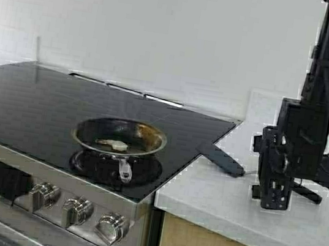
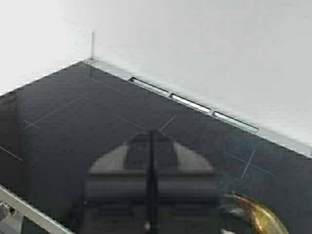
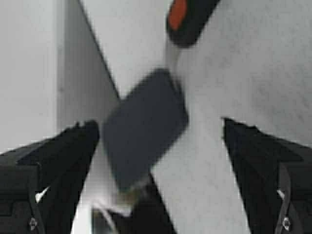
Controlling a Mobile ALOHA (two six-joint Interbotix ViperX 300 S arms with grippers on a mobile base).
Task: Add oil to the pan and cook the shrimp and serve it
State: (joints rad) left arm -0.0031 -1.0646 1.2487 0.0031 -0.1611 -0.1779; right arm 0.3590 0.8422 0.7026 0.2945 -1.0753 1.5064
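Your right gripper (image 3: 156,161), fingers spread, hangs over the spatula (image 1: 221,159); the pan (image 1: 120,136) lies at nine o'clock from it.

My right arm (image 1: 328,61) is matte black, a tall boxy column with a thin black cable looping off its side. Its tool (image 3: 156,161) has two thick black fingers (image 3: 53,161) with small screws. My left tool (image 2: 151,185) is a dark blocky shape.

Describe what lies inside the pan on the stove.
Inside the pan, one pale shrimp lies on the dark, brown-stained base. No pooled oil is discernible. The near rim hides a sliver of the base.
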